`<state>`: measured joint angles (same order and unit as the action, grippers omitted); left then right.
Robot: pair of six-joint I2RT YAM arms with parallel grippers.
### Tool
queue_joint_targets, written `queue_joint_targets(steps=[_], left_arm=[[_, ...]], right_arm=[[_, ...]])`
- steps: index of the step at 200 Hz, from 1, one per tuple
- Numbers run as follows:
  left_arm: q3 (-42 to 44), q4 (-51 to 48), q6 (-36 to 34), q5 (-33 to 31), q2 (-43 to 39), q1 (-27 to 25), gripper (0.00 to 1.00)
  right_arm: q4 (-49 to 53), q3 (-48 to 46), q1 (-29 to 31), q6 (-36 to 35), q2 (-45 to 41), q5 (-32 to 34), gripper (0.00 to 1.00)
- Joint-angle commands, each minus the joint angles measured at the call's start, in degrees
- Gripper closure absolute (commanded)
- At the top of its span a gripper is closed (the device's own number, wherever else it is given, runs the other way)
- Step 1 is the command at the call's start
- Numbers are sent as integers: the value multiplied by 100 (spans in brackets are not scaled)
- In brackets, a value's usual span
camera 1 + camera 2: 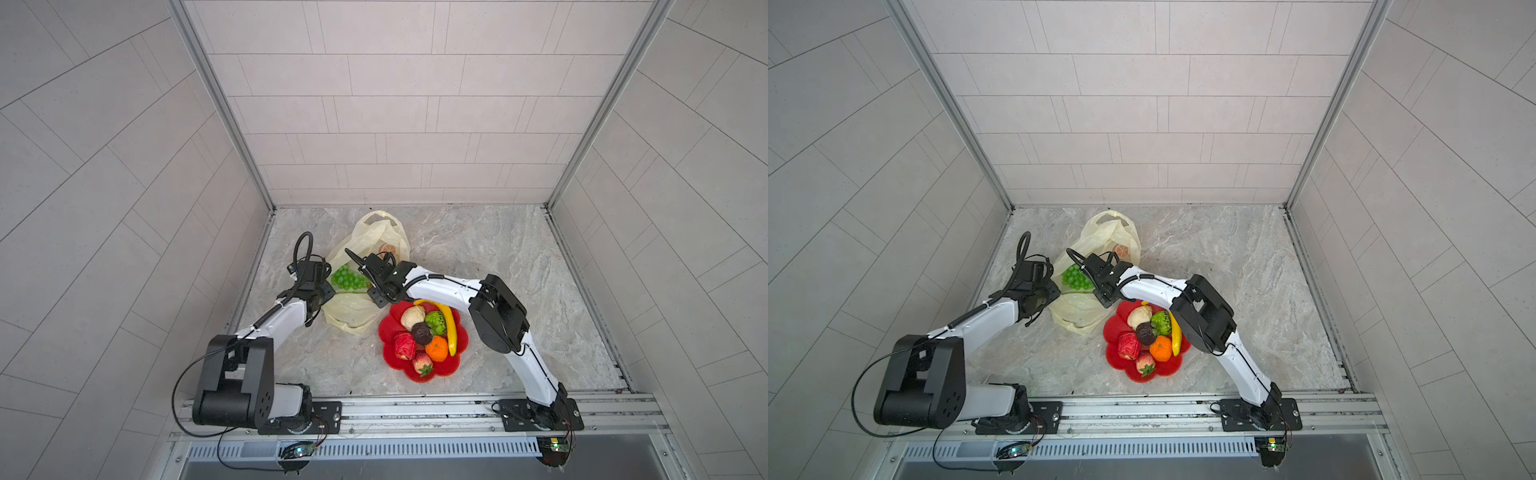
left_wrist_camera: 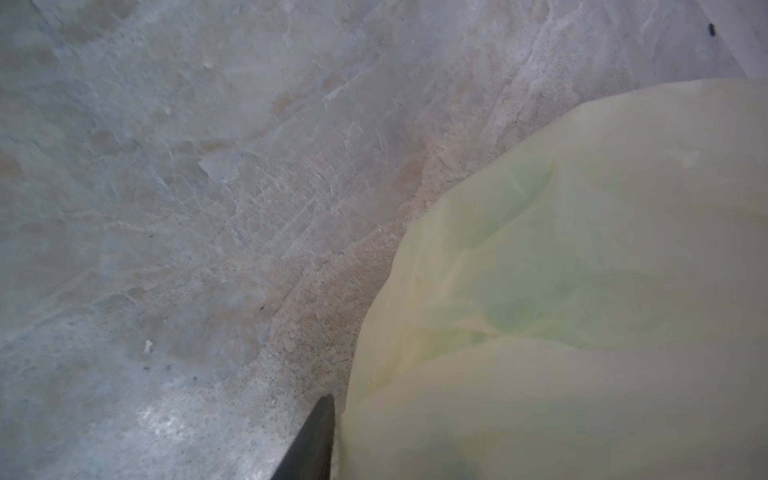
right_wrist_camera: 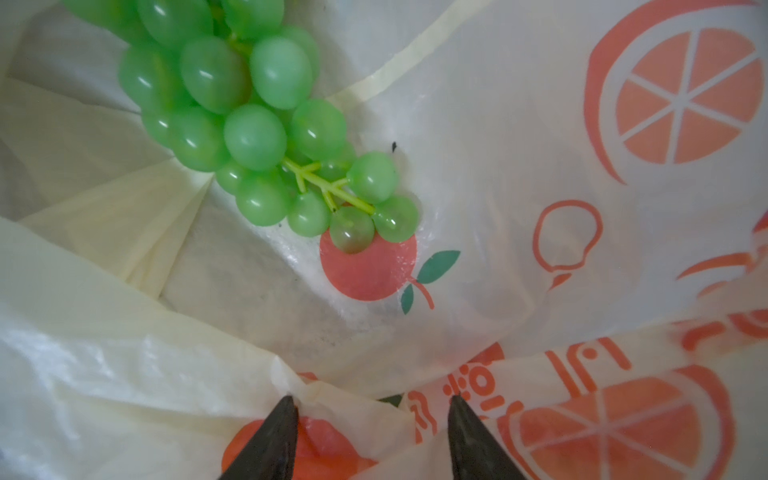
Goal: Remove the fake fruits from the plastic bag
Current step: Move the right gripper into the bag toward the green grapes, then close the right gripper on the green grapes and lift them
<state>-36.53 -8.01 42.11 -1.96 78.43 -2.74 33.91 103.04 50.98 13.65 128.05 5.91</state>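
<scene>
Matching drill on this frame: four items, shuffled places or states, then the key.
1. grape bunch
2. banana
3. red plate
4. right gripper

A. on the table, beside the plastic bag
B. jaws standing apart
C. lying on the plate
D. inside the bag

Pairs: 1-D, 2-C, 3-A, 4-B

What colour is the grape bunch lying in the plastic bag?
The grape bunch is glossy, translucent light green. It shows best in the right wrist view.
</scene>
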Motion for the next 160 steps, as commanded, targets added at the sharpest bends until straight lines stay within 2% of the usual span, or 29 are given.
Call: queue_joint_targets(steps=[1, 34, 64, 82, 123, 139, 160], left_arm=[[59, 92, 123, 261, 223, 121, 70], [-69, -48, 86, 428, 648, 114, 78], [-290, -425, -139, -142, 564, -194, 78], [-324, -425, -208, -219, 571, -330, 78], [-408, -431, -171, -123, 842, -341, 79], [-366, -360, -135, -73, 785, -337, 80], [-315, -324, -133, -102, 670, -332, 80]], right_arm=[[151, -22, -48, -95, 109, 168, 43], [134, -81, -61, -214, 90, 160, 43], [49, -199, -78, -309, 27, 263, 36], [59, -93, -148, -306, 11, 248, 36], [-138, 104, -352, -252, -227, -390, 37], [-148, 338, -335, -313, -190, -728, 30], [-260, 602, -299, -458, -52, -645, 16]])
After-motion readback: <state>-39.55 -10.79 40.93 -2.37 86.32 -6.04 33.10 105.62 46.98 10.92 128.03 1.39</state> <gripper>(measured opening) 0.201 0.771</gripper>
